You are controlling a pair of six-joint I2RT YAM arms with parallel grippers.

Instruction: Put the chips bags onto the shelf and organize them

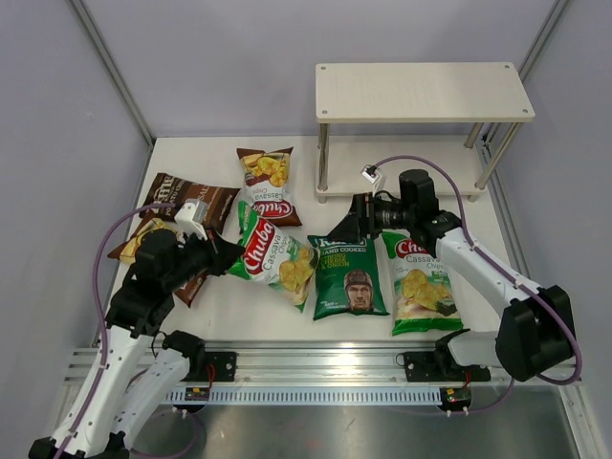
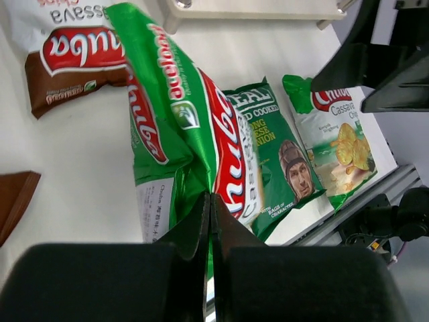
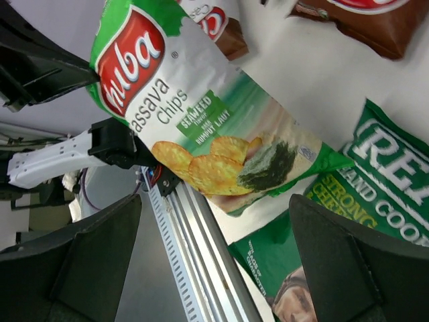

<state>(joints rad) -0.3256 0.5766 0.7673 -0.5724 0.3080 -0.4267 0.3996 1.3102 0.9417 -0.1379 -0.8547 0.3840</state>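
Observation:
My left gripper (image 1: 228,254) is shut on the edge of a green-white Chuba bag (image 1: 275,258), whose held end is raised off the table; the pinch shows in the left wrist view (image 2: 211,201) with the bag (image 2: 188,114) hanging ahead. My right gripper (image 1: 341,229) is open and empty above the top of the dark green REAL bag (image 1: 350,279), its jaws wide in the right wrist view (image 3: 214,261). A second green-white Chuba bag (image 1: 421,283) lies to the right. A brown Chuba bag (image 1: 267,182) and the dark-brown Sea Salt bag (image 1: 187,197) lie behind. The shelf (image 1: 421,92) stands empty at the back right.
Another brown bag (image 1: 141,239) lies partly under my left arm. The aluminium rail (image 1: 316,363) runs along the near table edge. Grey walls close in the left, back and right sides. The shelf's lower board (image 1: 406,180) is just behind my right wrist.

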